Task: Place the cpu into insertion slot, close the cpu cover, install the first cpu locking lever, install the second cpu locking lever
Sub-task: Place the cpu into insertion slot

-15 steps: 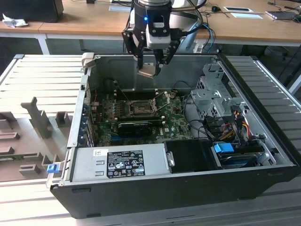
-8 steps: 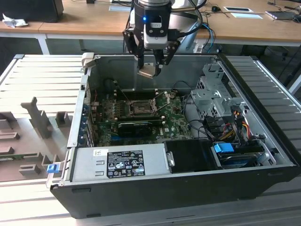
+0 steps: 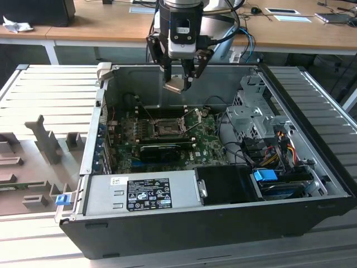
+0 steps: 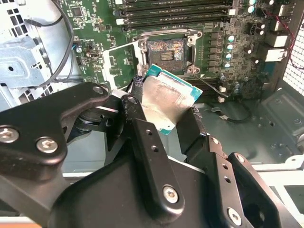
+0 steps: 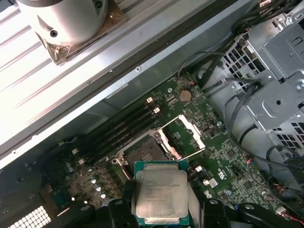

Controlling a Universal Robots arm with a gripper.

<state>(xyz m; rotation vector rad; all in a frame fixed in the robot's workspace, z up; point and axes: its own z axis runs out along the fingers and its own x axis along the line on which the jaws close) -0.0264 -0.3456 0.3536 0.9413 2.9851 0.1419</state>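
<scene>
My pincer (image 3: 179, 81) is clenched on the cpu (image 5: 160, 194), hanging over the open case (image 3: 223, 223), above the insertion slot (image 4: 166, 50). The slot lies bare and the cpu cover (image 5: 189, 133) stands raised; seating, closing and locking are all undone.

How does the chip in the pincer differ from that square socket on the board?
The cpu is held tilted in the pincer, off the board; the slot lies flat on it. The cpu's top is pale silver; the slot is dark inside, metal-rimmed. Both are square, alike in size.
</scene>
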